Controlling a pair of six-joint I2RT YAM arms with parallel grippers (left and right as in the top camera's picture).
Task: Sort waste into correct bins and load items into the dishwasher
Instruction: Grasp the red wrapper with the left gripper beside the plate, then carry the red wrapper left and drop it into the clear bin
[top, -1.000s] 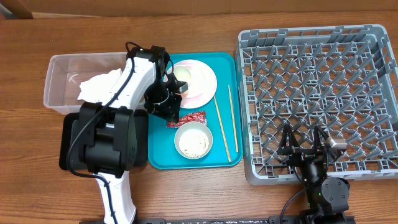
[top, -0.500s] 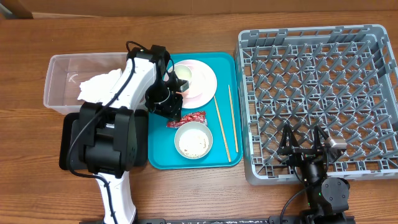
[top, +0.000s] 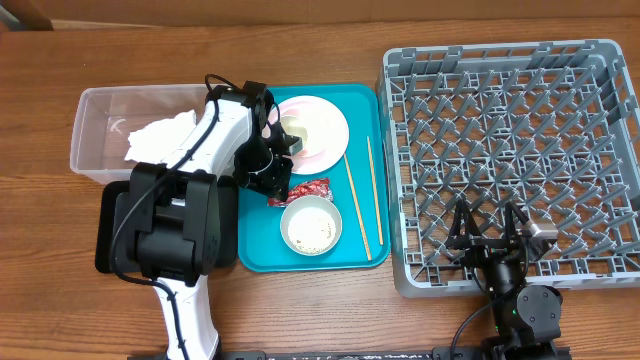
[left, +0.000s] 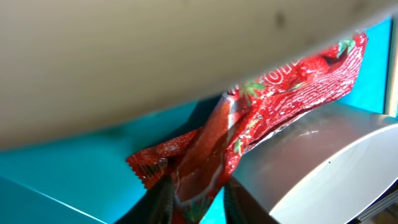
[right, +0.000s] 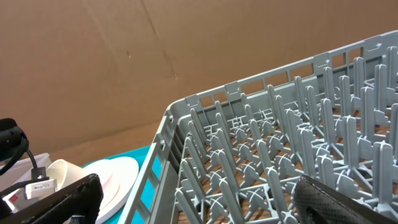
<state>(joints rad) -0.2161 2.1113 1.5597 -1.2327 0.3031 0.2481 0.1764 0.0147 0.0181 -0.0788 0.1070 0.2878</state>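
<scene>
Left gripper (left: 198, 202) jaws are still partly open, about to close on the red wrapper (left: 273, 99) on the teal tray (top: 360, 100), ready for binning; right gripper (right: 199, 196) jaws stand wide.

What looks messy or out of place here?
The red wrapper lies crumpled on the teal tray beside the white bowl, which has loose rice inside. A scrunched napkin sits in the clear tub. Nothing looks broken.

Left arm (top: 200, 140) hides most of the shallow black rectangular tray (top: 104, 235) — pale blur (left: 155, 56) covers the shiny red wrapper's (left: 273, 93) top.
</scene>
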